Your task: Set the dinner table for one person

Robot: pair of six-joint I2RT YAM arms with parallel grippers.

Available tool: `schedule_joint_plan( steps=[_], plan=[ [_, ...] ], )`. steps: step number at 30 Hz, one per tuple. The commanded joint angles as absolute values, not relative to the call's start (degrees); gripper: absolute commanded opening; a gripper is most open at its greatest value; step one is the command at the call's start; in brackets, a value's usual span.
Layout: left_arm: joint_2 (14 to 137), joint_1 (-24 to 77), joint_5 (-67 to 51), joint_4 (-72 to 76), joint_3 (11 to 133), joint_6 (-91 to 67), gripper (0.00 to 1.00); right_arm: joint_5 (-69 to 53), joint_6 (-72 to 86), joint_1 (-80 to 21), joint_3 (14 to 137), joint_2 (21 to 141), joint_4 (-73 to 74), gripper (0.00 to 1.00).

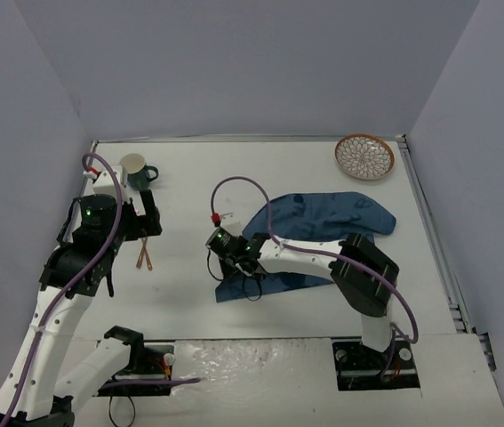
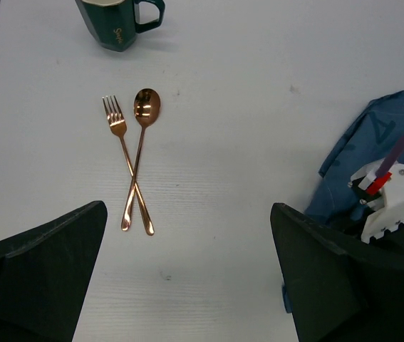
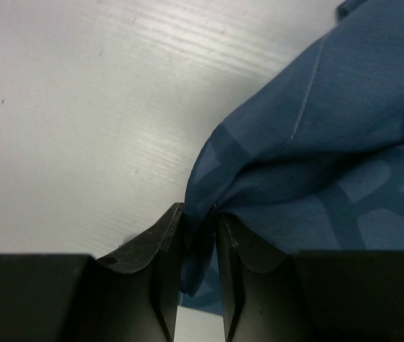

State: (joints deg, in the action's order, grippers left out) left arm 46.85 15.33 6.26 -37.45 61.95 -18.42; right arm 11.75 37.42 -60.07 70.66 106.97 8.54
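Dinner table (image 1: 234, 169): the white top spreads beneath both my arms, a thin metal edge runs along its far and right sides, and grey walls (image 1: 234, 71) stand close behind those edges. My right gripper (image 3: 200, 231) is clenched on a corner fold of the blue cloth (image 3: 316, 142), with fabric bunched between my fingers (image 3: 160, 242). The rest of the cloth lies rumpled across the table's middle and right. My left gripper (image 2: 187, 235) hangs released, jaws wide, over bare tabletop. Ahead of it lie a fork (image 2: 119, 132) and a spoon (image 2: 146, 107), handles crossed and heads apart. A green mug (image 2: 116, 25) stands beyond them near the far left edge. A patterned plate (image 1: 364, 156) sits at the far right corner, near the cloth but not touching it. Open white surface separates the fork and spoon from the cloth.
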Motion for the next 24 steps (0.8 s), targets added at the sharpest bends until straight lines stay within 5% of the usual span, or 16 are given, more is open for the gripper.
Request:
schedule_joint_plan(
  steps=[1, 11, 18, 24],
  plan=[
    [47.88, 15.56, 5.76, -36.59, 64.1, -20.43, 0.97, 0.71, 27.5, -60.38, 76.07, 106.34, 8.91, 0.35],
    [56.21, 15.7, -5.15, -28.15, 62.0, -27.69, 0.97, 10.49, 28.98, -51.14, 64.5, 85.17, 10.81, 0.87],
    [77.01, 19.42, -11.43, -19.37, 66.25, -32.67, 0.97, 12.27, 34.27, -27.47, 49.27, 66.32, 13.5, 0.99],
    [92.17, 24.74, -13.52, -16.51, 74.0, -33.98, 0.97, 5.71, 36.55, -9.55, 40.67, 62.2, 14.24, 1.0]
  ],
)
